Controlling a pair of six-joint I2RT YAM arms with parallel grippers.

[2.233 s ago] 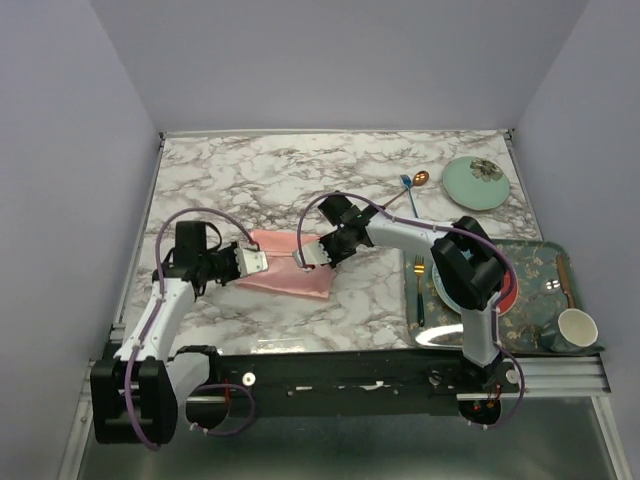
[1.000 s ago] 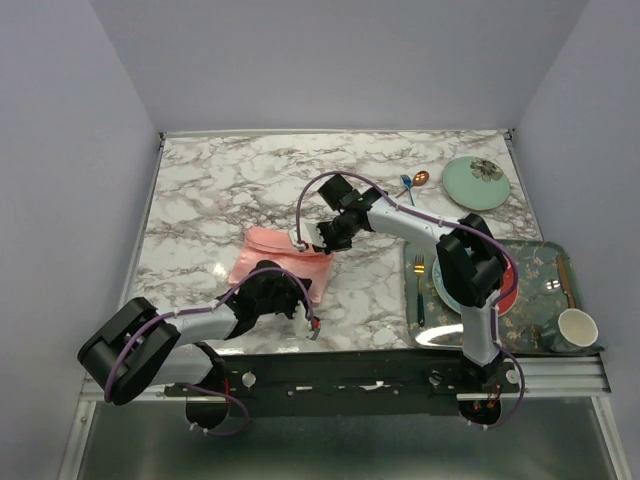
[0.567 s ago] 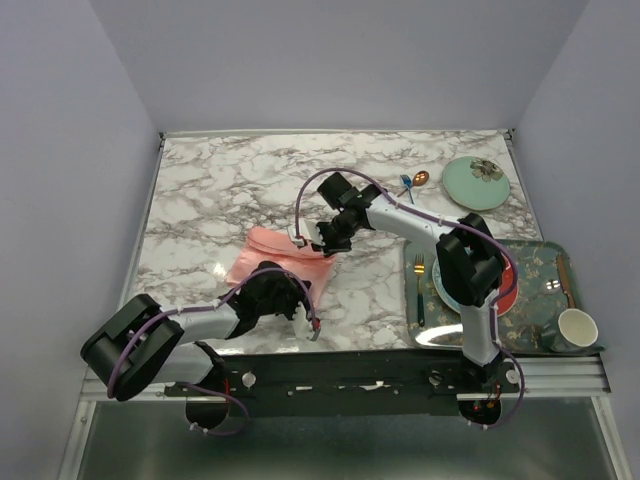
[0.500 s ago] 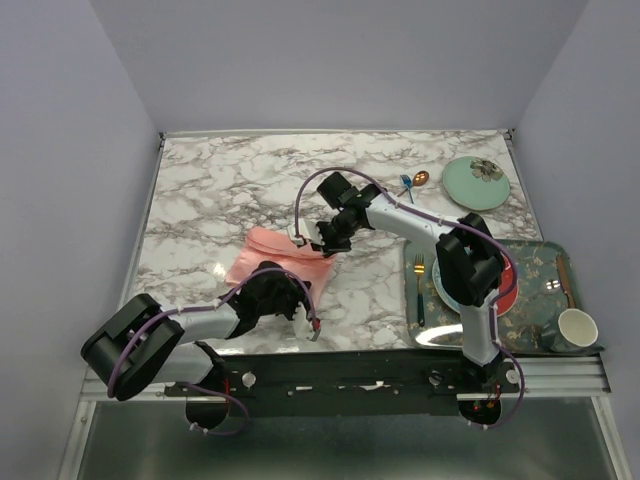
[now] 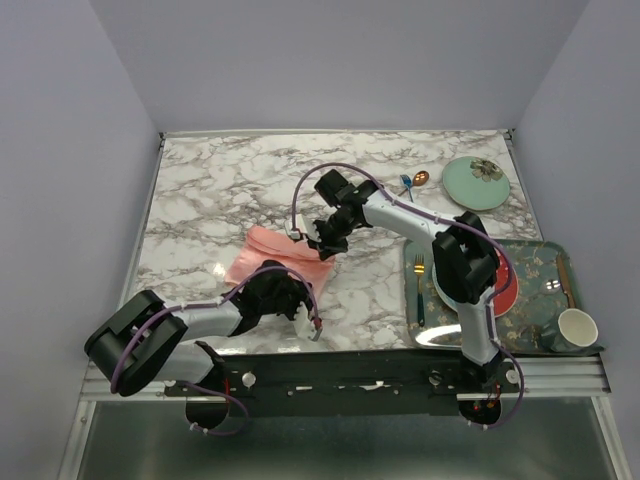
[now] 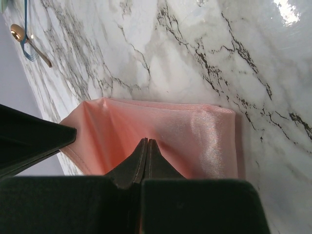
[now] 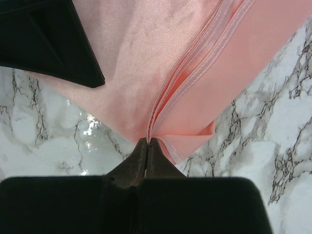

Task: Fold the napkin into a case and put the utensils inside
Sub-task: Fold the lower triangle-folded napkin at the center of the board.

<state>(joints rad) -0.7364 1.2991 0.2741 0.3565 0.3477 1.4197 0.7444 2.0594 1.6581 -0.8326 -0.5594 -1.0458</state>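
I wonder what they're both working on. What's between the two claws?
The pink napkin, seen in the top view; the right claw pinches its edge and the left claw, shut, presses down on it.

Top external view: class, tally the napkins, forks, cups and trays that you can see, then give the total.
Napkins: 1, the napkin
Forks: 2, the dark blue fork and the gold-headed fork
Cups: 1, the cup
Trays: 1, the tray
Total: 5
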